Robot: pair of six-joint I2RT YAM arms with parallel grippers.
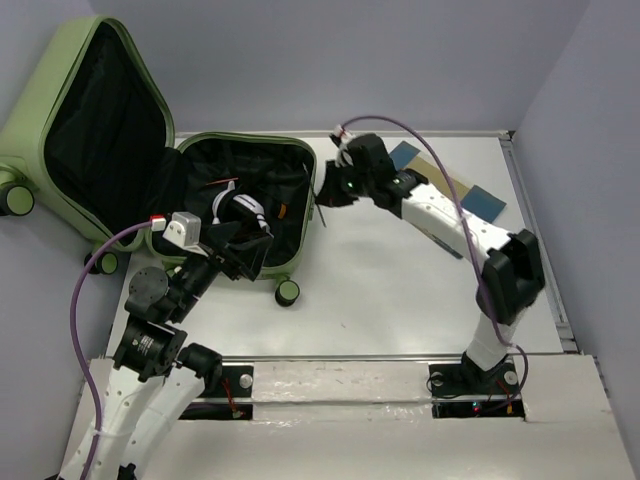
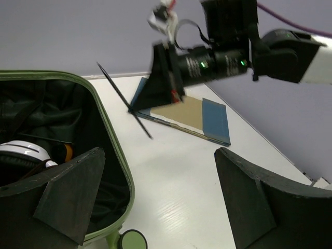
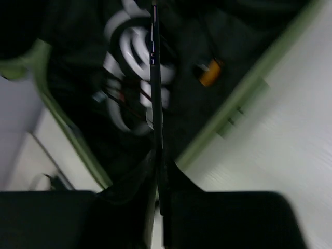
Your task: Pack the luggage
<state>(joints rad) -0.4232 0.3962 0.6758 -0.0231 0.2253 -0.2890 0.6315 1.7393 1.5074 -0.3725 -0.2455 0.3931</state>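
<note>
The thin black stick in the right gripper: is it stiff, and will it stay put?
The thin black stick looks stiff: it juts dead straight from the right gripper. It seems light, being so slender. Pinched at a single spot, it may pivot if it touches the luggage rim.

White table (image 1: 400,300), pale lilac walls (image 1: 350,60)

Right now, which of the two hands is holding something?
The right hand: it is shut on a thin black stick near the rim of the luggage. The left hand stands wide open and empty.
</note>
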